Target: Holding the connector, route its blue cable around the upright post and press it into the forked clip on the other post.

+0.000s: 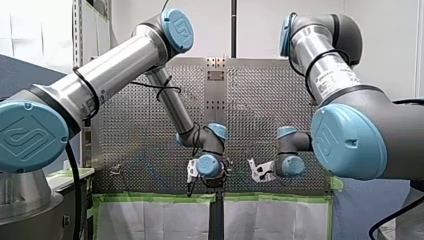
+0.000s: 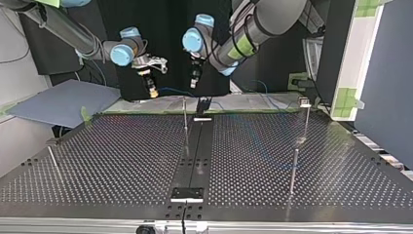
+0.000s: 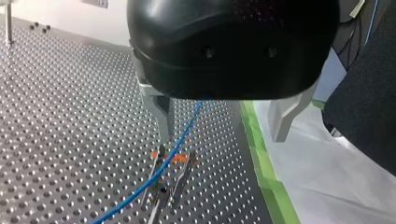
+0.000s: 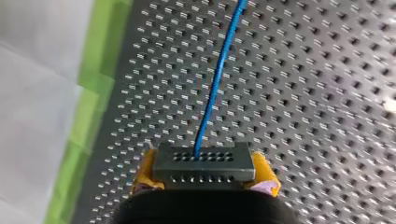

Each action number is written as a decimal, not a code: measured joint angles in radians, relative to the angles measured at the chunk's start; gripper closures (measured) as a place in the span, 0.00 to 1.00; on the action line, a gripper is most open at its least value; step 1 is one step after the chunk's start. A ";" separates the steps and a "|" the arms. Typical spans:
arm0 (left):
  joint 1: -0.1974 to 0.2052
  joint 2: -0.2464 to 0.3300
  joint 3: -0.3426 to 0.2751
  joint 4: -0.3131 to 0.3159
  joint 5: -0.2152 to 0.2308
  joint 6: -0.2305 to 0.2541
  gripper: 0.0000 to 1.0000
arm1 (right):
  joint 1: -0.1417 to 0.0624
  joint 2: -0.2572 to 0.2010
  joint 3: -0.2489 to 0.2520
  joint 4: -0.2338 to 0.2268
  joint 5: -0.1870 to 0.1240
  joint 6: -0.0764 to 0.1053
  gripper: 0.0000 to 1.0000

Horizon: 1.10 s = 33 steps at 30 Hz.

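Perforated table [image 2: 122,161] — my right gripper [image 4: 205,181] pinches connector [image 4: 204,161]; my left gripper [image 3: 223,135] hangs spread.

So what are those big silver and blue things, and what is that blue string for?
Those are two robot arms working at a metal table full of little holes. One picture looks from behind the arms, one from across the table, and two come from cameras on the arms' wrists. The right hand is pinching a small dark plug, and the blue cable runs out of it over the table. The left hand is open. A thin metal post stands on the table, with a few more around it.
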<state>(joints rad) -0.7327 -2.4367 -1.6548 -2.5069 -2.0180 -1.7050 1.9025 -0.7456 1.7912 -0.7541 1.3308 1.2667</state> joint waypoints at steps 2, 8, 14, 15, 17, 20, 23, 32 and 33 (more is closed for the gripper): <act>-0.004 0.000 0.000 0.005 -0.001 0.005 0.00 | 0.004 -0.014 0.001 -0.001 0.002 0.007 1.00; -0.010 -0.001 -0.001 0.019 -0.004 0.014 0.00 | 0.020 -0.026 0.004 0.003 0.005 0.007 1.00; -0.007 0.000 -0.007 0.026 -0.010 0.014 0.00 | 0.035 -0.027 0.031 -0.005 0.013 0.001 1.00; -0.004 0.000 -0.014 0.033 -0.010 0.014 0.00 | 0.036 -0.027 0.037 -0.009 0.016 0.002 1.00; -0.001 0.000 -0.026 0.045 -0.009 0.014 0.00 | 0.038 -0.027 0.047 -0.018 0.025 0.003 1.00; 0.004 0.000 -0.047 0.068 -0.007 0.014 0.00 | 0.041 -0.027 0.054 -0.020 0.037 0.002 1.00; 0.006 0.000 -0.060 0.082 -0.004 0.015 0.00 | 0.044 -0.027 0.057 -0.019 0.048 0.001 1.00; 0.010 0.000 -0.070 0.123 0.015 0.055 0.00 | 0.048 -0.027 0.059 -0.021 0.055 0.003 1.00; 0.012 0.000 -0.070 0.131 0.018 0.063 0.00 | 0.048 -0.027 0.059 -0.022 0.051 0.003 1.00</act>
<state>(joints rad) -0.7208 -2.4366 -1.7251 -2.3763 -1.9995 -1.6421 1.9501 -0.7725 1.8499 -0.7761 1.3822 1.2700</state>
